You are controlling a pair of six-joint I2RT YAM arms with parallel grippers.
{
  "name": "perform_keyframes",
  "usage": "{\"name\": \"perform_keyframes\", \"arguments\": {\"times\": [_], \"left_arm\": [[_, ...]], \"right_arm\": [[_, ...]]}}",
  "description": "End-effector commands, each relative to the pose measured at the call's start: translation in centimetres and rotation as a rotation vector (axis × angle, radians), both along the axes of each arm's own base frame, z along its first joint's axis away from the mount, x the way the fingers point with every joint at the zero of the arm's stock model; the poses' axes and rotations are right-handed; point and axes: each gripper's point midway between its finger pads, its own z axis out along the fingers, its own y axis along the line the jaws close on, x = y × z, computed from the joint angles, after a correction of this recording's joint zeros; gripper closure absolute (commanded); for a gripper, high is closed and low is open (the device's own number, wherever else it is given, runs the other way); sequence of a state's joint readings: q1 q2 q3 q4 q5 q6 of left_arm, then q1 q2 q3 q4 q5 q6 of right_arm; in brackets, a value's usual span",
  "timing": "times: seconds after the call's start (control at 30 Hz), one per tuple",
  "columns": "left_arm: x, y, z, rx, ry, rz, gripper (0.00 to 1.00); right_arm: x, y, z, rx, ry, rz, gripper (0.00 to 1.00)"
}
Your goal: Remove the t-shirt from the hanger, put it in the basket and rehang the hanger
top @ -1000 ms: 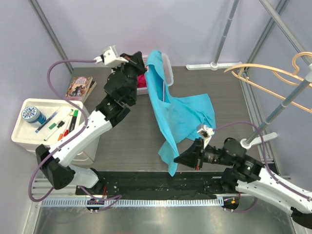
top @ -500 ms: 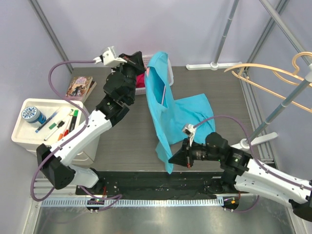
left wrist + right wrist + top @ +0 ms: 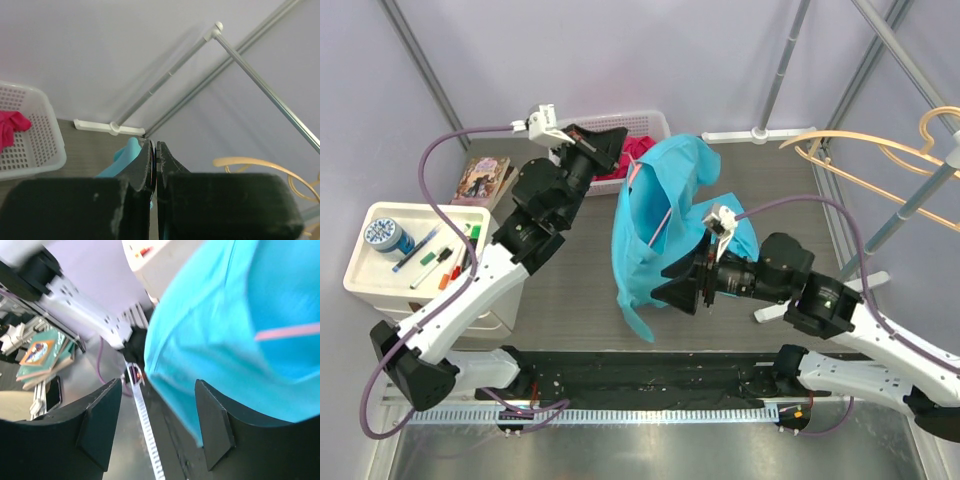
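There is one turquoise t-shirt point(image 3: 640, 270) on one pink hanger point(image 3: 661, 220), with two robot arms: the left arm point(image 3: 510, 255) and the right arm point(image 3: 820, 300). One white basket point(image 3: 645, 124) holds one magenta cloth point(image 3: 638, 150). There are also one stack of books, apparently two wooden hangers point(image 3: 860, 160), and one white tray point(image 3: 380, 275) with one jar and several pens point(image 3: 420, 250), too small to count.

T-shirt point(image 3: 655, 215) mid-table; basket point(image 3: 640, 122) behind it; books point(image 3: 483, 179) left of basket; tray point(image 3: 365, 275) nearer, far left.

Pink hanger point(image 3: 660, 224) mostly under the t-shirt point(image 3: 675, 175) (blurred, edge-cropped in the right wrist view)
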State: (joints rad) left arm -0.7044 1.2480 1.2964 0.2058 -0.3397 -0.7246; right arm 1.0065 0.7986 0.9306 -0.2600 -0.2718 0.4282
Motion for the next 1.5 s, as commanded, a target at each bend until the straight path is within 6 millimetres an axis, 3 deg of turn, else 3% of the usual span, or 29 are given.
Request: {"name": "perform_keyframes", "arguments": {"times": [0.0, 0.03, 0.1, 0.13, 0.3, 0.4, 0.6, 0.77, 0.97, 1.07, 1.1, 1.2, 1.33, 1.47], "left_arm": [[-3.7, -0.2, 2.4, -0.058, -0.033, -0.152, 1.0], [-4.2, -0.2, 2.5, -0.059, -0.035, -0.168, 1.0], [-4.7, -0.8, 2.3, -0.05, -0.029, -0.211, 1.0], [-4.8, -0.8, 2.2, -0.05, -0.027, -0.22, 1.0], [-5.5, -1.1, 2.4, -0.065, -0.027, -0.255, 1.0], [-5.7, -1.3, 2.3, -0.064, -0.026, -0.272, 1.0], [-6.0, -1.4, 2.1, -0.066, -0.027, -0.287, 1.0], [-5.8, -1.6, 2.5, -0.078, -0.053, -0.288, 1.0], [-5.5, -2.0, 3.0, -0.088, -0.088, -0.29, 1.0], [-5.2, -2.1, 2.9, -0.083, -0.101, -0.287, 1.0], [-5.2, -2.1, 2.9, -0.081, -0.109, -0.282, 1.0], [-4.5, -1.7, 2.6, -0.067, -0.146, -0.236, 1.0], [-3.7, -0.7, 2.2, -0.072, -0.217, -0.15, 1.0], [-3.2, -1.0, 2.7, -0.062, -0.285, -0.11, 1.0]], "right_arm": [[1.5, 0.3, 2.5, -0.019, -0.1, -0.035, 0.34], [1.6, 0.6, 3.4, -0.009, -0.113, -0.028, 0.33], [1.8, 1.9, 3.5, -0.02, -0.127, 0.006, 0.32], [2.0, 2.3, 4.6, 0.004, -0.147, 0.011, 0.29], [3.5, 4.9, 4.2, -0.031, -0.165, 0.049, 0.27], [4.3, 4.9, 4.6, -0.015, -0.179, 0.045, 0.25], [4.7, 4.2, 3.5, 0.006, -0.153, 0.081, 0.26], [2.3, 5.2, 2.7, 0.063, -0.092, 0.234, 0.38], [2.3, 5.4, 1.7, 0.068, -0.052, 0.23, 0.5], [2.9, 5.5, 1.9, 0.071, -0.05, 0.196, 0.69], [3.1, 5.5, 1.9, 0.065, -0.04, 0.183, 0.81], [3.6, 5.4, 3.2, 0.065, -0.014, 0.143, 0.99], [3.2, 5.7, 8.3, 0.168, -0.001, 0.146, 0.99], [2.2, 7.9, 10.3, 0.205, 0.076, 0.235, 0.99]]}}
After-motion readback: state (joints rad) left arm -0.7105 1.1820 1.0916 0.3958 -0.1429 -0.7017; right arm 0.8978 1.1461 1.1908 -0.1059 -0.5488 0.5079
